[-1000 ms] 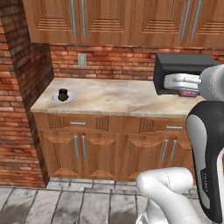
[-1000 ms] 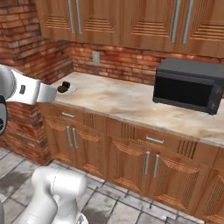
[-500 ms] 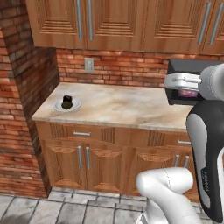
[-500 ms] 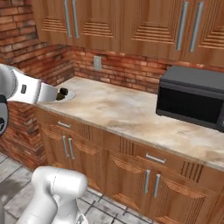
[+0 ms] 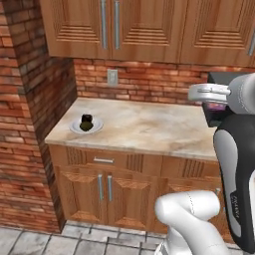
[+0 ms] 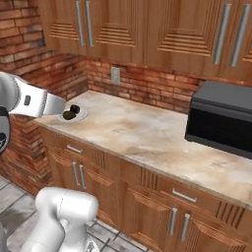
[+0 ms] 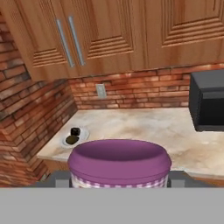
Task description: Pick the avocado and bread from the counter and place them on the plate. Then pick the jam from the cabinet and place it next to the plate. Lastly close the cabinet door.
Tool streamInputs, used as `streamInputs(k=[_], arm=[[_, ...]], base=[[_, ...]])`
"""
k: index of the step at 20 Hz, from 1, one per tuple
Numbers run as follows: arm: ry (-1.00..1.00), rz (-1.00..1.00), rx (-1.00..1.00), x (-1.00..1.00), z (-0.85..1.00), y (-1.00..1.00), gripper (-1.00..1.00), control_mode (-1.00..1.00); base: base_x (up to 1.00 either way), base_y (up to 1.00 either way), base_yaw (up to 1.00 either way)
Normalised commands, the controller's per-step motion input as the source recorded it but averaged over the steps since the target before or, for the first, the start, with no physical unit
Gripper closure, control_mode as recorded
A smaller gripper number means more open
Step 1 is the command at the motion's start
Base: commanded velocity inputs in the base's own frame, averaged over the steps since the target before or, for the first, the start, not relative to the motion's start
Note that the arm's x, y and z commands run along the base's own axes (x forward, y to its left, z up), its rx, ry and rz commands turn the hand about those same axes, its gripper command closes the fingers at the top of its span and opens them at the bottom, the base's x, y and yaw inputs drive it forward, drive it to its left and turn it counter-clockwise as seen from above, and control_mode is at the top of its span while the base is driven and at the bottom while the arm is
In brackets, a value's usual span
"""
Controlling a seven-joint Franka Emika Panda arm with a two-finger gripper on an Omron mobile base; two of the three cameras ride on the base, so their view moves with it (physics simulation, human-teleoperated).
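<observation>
Brick wall [image 5: 30, 99] closes the left end of the beige stone table [image 5: 149, 129], with wooden wall cupboards [image 5: 124, 27] overhead, all doors shut as far as the base views show.

Far left on the table: white plate [image 5: 74, 127] carrying two small dark items [image 5: 86, 122], which I take for the avocado and bread. That step reads as done. They sit close together near the plate's middle, so the rim keeps them from rolling off.

Centre: bare stone beside the plate, the likely spot for the jar. Wall socket [image 5: 112, 77] behind it on the brick.

Right: black microwave [image 6: 224, 118] on the table, well apart from the plate.

Hand view: purple-lidded jam jar [image 7: 119, 164] sits upright between the finger tips, lid up, plate [image 7: 81, 135] visible beyond and to its left. The hand [image 7: 119, 180] appears clamped on the jar; held upright and high, presumably to carry it clear over the table toward the plate.
</observation>
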Motion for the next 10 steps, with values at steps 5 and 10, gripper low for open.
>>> streamInputs(k=[5, 10], arm=[[0.0, 0.0, 0.0, 0.0, 0.0, 0.0, 1.0, 1.0], [0.0, 0.0, 0.0, 0.0, 0.0, 0.0, 1.0, 1.0]], base=[[0.46, 0.37, 0.0], [0.44, 0.34, 0.0]])
